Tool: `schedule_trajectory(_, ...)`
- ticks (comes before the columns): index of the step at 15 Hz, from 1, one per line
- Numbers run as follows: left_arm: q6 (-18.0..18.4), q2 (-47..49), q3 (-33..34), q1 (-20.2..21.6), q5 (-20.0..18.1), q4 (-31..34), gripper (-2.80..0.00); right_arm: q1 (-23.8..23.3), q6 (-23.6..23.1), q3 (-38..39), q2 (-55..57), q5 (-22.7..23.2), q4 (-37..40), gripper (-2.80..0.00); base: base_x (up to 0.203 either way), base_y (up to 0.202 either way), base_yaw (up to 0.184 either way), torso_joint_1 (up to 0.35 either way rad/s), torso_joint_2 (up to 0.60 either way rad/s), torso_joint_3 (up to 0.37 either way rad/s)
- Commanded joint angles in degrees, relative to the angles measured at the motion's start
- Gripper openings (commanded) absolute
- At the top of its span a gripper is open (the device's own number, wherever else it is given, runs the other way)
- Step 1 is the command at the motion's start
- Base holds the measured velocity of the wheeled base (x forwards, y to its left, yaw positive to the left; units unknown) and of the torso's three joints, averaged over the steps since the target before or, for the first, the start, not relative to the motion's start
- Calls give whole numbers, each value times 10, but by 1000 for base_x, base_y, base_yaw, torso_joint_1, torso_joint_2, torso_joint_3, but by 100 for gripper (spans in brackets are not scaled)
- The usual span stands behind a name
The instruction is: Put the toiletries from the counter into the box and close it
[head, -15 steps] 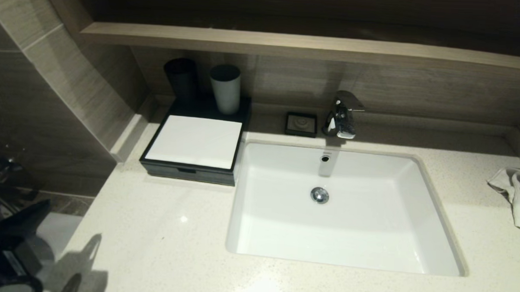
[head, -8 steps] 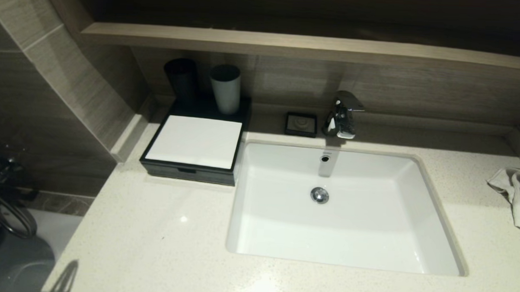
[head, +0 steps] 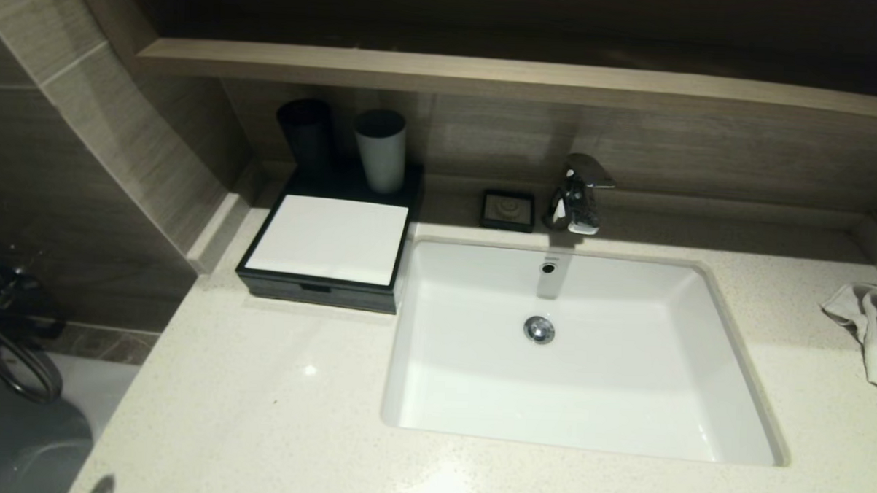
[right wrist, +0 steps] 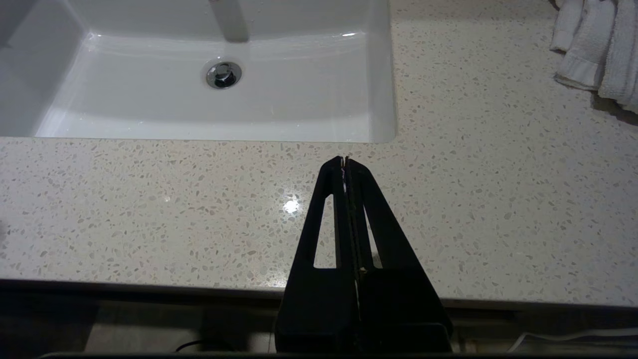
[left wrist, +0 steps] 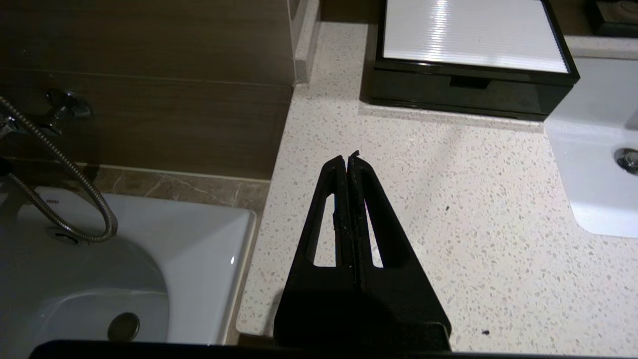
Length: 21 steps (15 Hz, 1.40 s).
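1. Toiletries no longer show on the table; the box, far left beside the sink, sits closed.
2. Left gripper and right gripper hover at the near edge, jaws pressed together, empty.
3. Task looks finished; only parking remains.

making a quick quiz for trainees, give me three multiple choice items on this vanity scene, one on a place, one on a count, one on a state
1. Where does the box stand?
A. on the counter left of the sink
B. inside the sink
C. on the wooden shelf

2. How many cups stand on the back of the box?
A. one
B. two
C. four

3. How is the box's drawer?
A. pulled fully out
B. missing
C. pushed in

Answers:
1 A, the head view shows it beside the sink's left rim.
2 B, a black cup and a grey cup.
3 C, the drawer front sits flush under the white top panel in the left wrist view.
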<state>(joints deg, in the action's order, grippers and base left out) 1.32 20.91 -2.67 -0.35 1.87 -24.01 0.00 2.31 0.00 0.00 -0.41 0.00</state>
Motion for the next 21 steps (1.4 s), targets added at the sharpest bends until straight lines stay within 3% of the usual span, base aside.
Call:
schedule_trajectory(1, 0, -33, 2, 2, -5, 21, -280, 0, 0, 0, 1, 0, 0, -280, 0, 0, 0, 0, 0, 0)
schedule_trajectory(10, 9, -115, 3, 3, -6, 90, -280, 0, 0, 0, 1, 0, 0, -280, 0, 0, 0, 0, 0, 0)
schedule_trajectory(21, 15, -169, 9, 3, 1, 102, -280, 0, 0, 0, 1, 0, 0, -280, 0, 0, 0, 0, 0, 0)
